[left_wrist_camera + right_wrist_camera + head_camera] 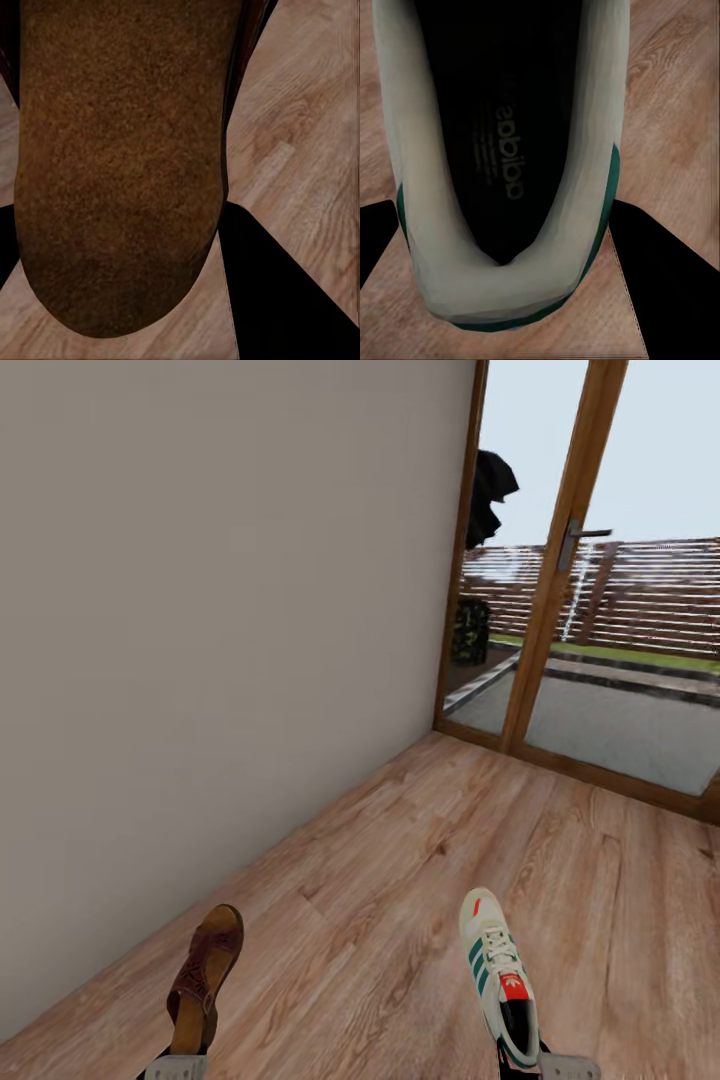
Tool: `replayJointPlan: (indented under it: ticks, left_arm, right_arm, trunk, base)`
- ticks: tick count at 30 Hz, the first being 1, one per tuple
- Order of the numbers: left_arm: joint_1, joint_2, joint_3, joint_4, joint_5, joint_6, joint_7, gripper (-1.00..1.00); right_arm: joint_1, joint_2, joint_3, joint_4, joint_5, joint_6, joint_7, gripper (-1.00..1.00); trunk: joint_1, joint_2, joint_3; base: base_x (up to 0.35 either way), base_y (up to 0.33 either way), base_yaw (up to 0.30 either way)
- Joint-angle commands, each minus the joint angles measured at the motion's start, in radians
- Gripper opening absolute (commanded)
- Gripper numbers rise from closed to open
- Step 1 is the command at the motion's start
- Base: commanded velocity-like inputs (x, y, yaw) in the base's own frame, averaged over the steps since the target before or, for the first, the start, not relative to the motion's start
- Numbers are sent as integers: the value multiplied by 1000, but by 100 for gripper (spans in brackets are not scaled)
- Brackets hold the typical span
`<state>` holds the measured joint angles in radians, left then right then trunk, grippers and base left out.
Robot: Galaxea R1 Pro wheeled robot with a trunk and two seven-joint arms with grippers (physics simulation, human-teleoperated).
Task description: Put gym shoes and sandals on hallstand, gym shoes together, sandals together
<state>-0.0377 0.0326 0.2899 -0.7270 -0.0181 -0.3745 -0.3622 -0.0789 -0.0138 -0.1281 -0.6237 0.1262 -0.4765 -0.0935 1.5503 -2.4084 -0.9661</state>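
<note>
Sandal [205, 975], one, brown, pinched at its heel in your left jaws; gym shoe [498, 975], one, white with green stripes, pinched at its heel in your right jaws. Both hung above the corridor floor [400, 860]. You needed level, steady carriage toward the hallstand.

Head looks down; wrists close above floor [400, 880].
</note>
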Motion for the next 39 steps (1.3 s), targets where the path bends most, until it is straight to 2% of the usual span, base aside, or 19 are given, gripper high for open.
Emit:
replayJointPlan:
  ticks: [1, 8, 24, 32, 39]
  left_arm:
    - [-1, -1, 5, 0, -3, -3, -7, -100]
    - [-1, 0, 5, 1, -3, -3, -6, -100]
    - [-1, -3, 3, 1, -5, -3, -7, -100]
    - [-1, -3, 3, 4, -5, -3, -7, -100]
    - [-1, -5, 3, 5, -9, -2, -7, -100]
  right_arm:
    - [-1, 0, -1, 1, 10, -2, -6, -100]
    - [-1, 0, -1, 1, 10, -2, -6, -100]
    - [-1, 1, -1, 1, 10, -2, -6, -100]
    - [-1, 1, 1, 1, 10, -2, -7, -100]
    - [-1, 2, 1, 2, 10, -2, -7, -100]
  trunk:
    - [4, -8, -3]
    - [31, -57, -17]
    - [31, -57, 1]
    - [31, -57, 3]
    - [31, -57, 3]
  base:
    - [0, 0, -234]
    - [0, 0, -234]
    - [1, 0, -234]
    - [247, 187, -72]
    - [284, 202, -247]
